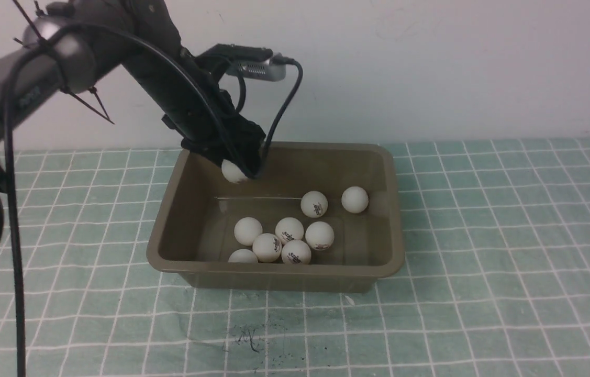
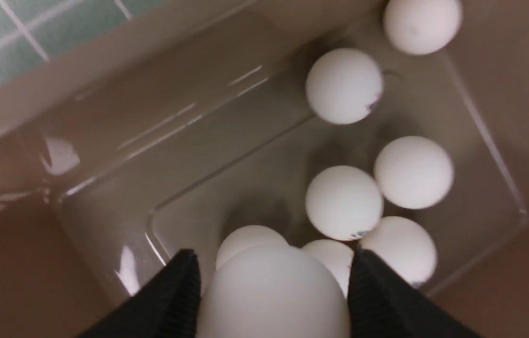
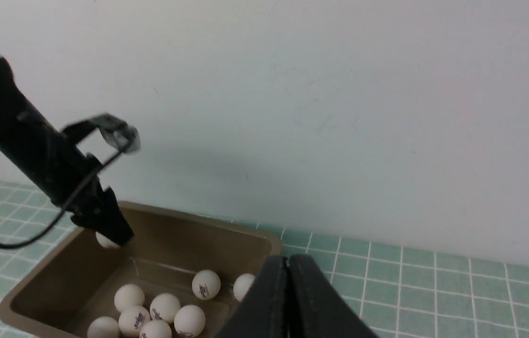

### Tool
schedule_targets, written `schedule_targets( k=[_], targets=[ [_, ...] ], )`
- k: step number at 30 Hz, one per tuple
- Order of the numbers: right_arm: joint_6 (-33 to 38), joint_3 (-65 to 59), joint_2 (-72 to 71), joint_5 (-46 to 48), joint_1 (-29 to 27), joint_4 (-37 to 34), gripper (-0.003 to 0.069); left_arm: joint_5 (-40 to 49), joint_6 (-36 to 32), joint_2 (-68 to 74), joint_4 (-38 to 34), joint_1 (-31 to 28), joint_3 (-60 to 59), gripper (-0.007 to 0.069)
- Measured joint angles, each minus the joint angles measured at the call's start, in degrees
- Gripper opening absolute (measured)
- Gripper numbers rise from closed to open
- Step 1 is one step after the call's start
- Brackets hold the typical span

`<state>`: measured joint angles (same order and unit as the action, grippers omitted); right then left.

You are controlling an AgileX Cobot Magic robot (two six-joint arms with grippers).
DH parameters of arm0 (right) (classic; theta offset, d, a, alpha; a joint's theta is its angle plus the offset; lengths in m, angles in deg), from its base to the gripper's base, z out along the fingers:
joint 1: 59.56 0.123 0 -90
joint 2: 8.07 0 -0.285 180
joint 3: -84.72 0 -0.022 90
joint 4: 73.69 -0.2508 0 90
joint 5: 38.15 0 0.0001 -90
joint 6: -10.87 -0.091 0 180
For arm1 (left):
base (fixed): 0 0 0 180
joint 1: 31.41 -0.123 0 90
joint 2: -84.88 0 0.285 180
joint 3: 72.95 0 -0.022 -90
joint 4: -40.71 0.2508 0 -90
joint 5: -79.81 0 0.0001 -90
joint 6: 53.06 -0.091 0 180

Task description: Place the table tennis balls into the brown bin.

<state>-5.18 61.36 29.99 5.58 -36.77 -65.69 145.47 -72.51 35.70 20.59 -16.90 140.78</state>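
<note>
My left gripper (image 1: 238,168) pinches a table tennis ball (image 1: 231,172) over the brown bin (image 1: 274,268), close to its wall; released, it could ricochet out.

A plain white wall (image 1: 431,68) stands behind the left gripper (image 1: 240,167). Below and around it lies a creased mint-green cloth (image 1: 509,251) gridded in white. Dark smudges (image 1: 245,335) mark the cloth on the robot's side of the gripper.

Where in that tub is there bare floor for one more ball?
Bare floor: the brown bin's far-left corner below the held ball, and its near-right corner. The table tennis balls crowd the near middle; two sit far right.
</note>
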Motion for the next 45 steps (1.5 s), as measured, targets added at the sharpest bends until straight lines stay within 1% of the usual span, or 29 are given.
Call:
schedule_targets(
  k=[2, 4, 5, 6, 7, 8, 9, 10, 11, 12, 13, 15, 18, 21, 23, 24, 25, 26, 27, 32, 33, 36, 40, 42, 45],
  targets=[
    [-3.3, -2.8, -5.1, -1.3, 0.0, 2.5, -0.0015, -0.2, 2.5, 0.5, 1.1, 0.4, 0.0, 0.0517],
    [-6.9, -5.7, -9.1, -2.6, 0.0, 5.6, -0.0015, -0.3, 4.1, 0.4, 1.4, 0.5, 0.1, 0.0552],
    [-9.2, -7.6, -11.7, -3.4, 0.0, 8.2, -0.0015, -0.2, 4.8, 0.0, 1.5, 0.5, 0.2, 0.0554],
    [-9.2, -8.0, -12.8, -3.6, 0.0, 9.3, -0.0015, -0.2, 4.8, 0.0, 1.6, 0.5, 0.2, 0.0552],
    [-12.3, -9.9, -15.5, -4.4, 0.0, 12.3, -0.0015, 0.1, 5.6, -0.6, 1.9, 0.5, 0.6, 0.0522],
    [-17.5, -13.2, -19.8, -5.2, 0.0, 17.9, -0.0015, 1.0, 6.2, -2.3, 2.4, 0.6, 1.4, 0.0427],
    [-19.3, -14.2, -22.0, -5.5, 0.0, 19.7, -0.0015, 1.7, 6.3, -3.4, 2.7, 0.6, 1.9, 0.0359],
    [-21.7, -15.5, -24.2, -5.5, 0.0, 21.9, -0.0015, 2.7, 6.4, -4.7, 3.0, 0.6, 2.2, 0.026],
    [-23.4, -16.4, -25.8, -5.6, 0.0, 23.4, -0.0015, 2.8, 6.4, -5.4, 3.1, 0.6, 2.3, 0.0239],
    [-27.1, -18.4, -29.1, -5.7, 0.0, 26.3, -0.0015, 4.0, 6.5, -9.4, 3.7, 0.6, 2.5, 0.0083],
    [-30.1, -20.0, -30.8, -5.9, 0.0, 28.7, -0.0015, 4.6, 6.5, -12.4, 3.8, 0.6, 2.6, 0.0046],
    [-32.3, -21.1, -31.5, -5.9, 0.0, 30.7, -0.0015, 5.0, 6.5, -17.0, 3.9, 0.6, 2.7, 0.0012],
    [-33.5, -21.8, -31.5, -5.3, 0.0, 31.0, -0.0015, 5.1, 6.5, -24.3, 3.8, 0.7, 2.0, -0.0003],
    [-33.9, -21.8, -31.5, -5.2, 0.0, 31.6, -0.0015, 4.4, 6.5, -33.2, 3.8, 0.7, -1.2, -0.0005],
    [-34.0, -21.8, -31.5, -5.2, 0.0, 31.9, -0.0015, 2.0, 6.5, -43.5, 3.8, 0.8, -8.3, -0.0005],
    [-34.0, -21.8, -31.5, -5.2, 0.0, 32.0, -0.0015, 0.7, 6.5, -46.5, 3.8, 0.8, -10.2, -0.0005],
    [-34.0, -21.8, -31.5, -5.2, 0.0, 32.0, -0.0015, 0.2, 6.5, -46.5, 3.8, 0.8, -10.9, -0.0005],
    [-34.0, -21.8, -31.5, -5.1, 0.0, 32.0, -0.0015, -1.8, 6.5, -51.0, 3.8, 0.8, -15.2, -0.0005],
    [-34.0, -21.8, -31.5, -5.1, 0.0, 32.0, -0.0015, -7.0, 6.5, -59.2, 3.1, 0.8, -23.2, -0.0005],
    [-34.1, -21.8, -31.5, -5.1, 0.0, 32.0, -0.0015, -16.9, 6.5, -71.2, 1.6, 0.8, -41.1, -0.0005],
    [-34.1, -21.8, -31.5, -5.1, 0.0, 32.0, -0.0015, -19.5, 6.5, -75.0, 1.6, 0.8, -47.5, -0.0005],
    [-34.1, -21.8, -31.5, -5.1, 0.0, 32.1, -0.0015, -23.8, 6.5, -81.1, 1.6, 0.8, -57.5, -0.0005],
    [-34.1, -21.8, -31.5, -5.1, 0.0, 32.1, -0.0015, -27.1, 6.5, -86.6, 1.5, 0.8, -65.2, -0.0005],
    [-34.2, -21.8, -31.5, -5.1, 0.0, 32.1, -0.0015, -27.4, 6.5, -90.0, 1.3, 0.8, -69.1, -0.0005],
    [-34.2, -21.8, -31.5, -5.1, 0.0, 32.1, -0.0015, -27.1, 6.3, -92.6, 1.7, 0.8, -71.3, -0.0005]
  ],
)
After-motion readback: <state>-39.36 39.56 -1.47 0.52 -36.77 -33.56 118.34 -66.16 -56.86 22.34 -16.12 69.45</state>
